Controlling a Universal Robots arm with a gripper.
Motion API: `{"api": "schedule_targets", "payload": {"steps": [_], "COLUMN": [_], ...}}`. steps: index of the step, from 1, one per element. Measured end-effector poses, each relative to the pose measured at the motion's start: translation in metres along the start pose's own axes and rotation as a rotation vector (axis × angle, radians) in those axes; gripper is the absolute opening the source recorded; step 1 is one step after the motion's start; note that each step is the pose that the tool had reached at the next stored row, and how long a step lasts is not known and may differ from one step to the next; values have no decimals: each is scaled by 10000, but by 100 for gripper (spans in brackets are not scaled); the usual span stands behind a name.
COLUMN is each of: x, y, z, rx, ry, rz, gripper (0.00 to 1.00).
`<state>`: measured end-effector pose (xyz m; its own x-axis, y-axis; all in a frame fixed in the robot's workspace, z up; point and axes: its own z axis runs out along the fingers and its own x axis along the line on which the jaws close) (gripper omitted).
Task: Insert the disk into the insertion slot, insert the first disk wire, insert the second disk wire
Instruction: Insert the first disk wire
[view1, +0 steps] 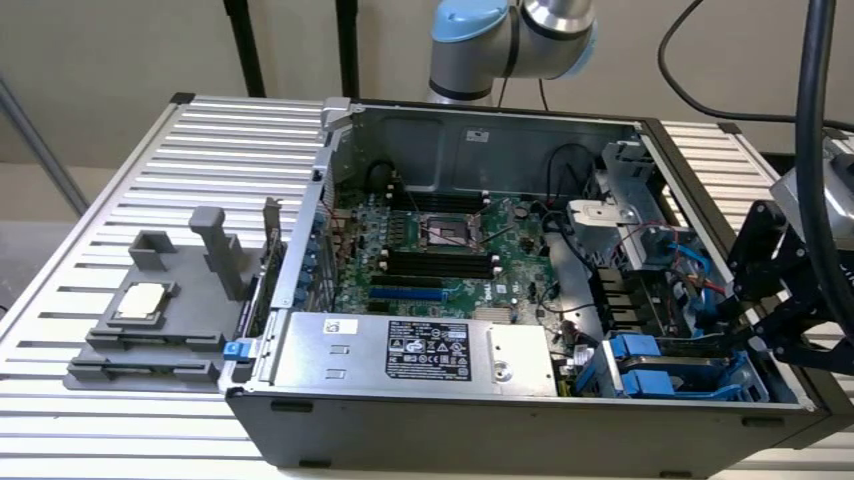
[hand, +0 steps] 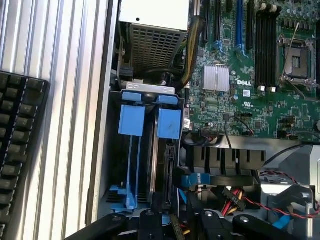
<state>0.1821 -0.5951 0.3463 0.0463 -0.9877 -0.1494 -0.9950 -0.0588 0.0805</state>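
Claw (hand: 176, 226) hangs low over the open computer case (view1: 534, 420) on the slatted surface (view1: 200, 150) — fingers partly apart. Disk (hand: 166, 162) appears seated edgewise, as the rails of the bay (hand: 145, 165) require — blue wire (hand: 196, 179) lies just beside, nearest the claw.

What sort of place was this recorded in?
Probably a robotics lab bench for computer assembly: an open desktop PC case sits on a slatted metal table, with a grey fixture beside it and a robot arm beyond.
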Motion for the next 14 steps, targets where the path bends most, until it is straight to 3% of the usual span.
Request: {"api": "schedule_targets", "payload": {"steps": [4,14], "x": [1,16], "y": [-10,-25], "z": [4,1], "rx": [-17,-69], "ry": [-166,-287], "rz": [-181,-569], "gripper": [33,33]}}
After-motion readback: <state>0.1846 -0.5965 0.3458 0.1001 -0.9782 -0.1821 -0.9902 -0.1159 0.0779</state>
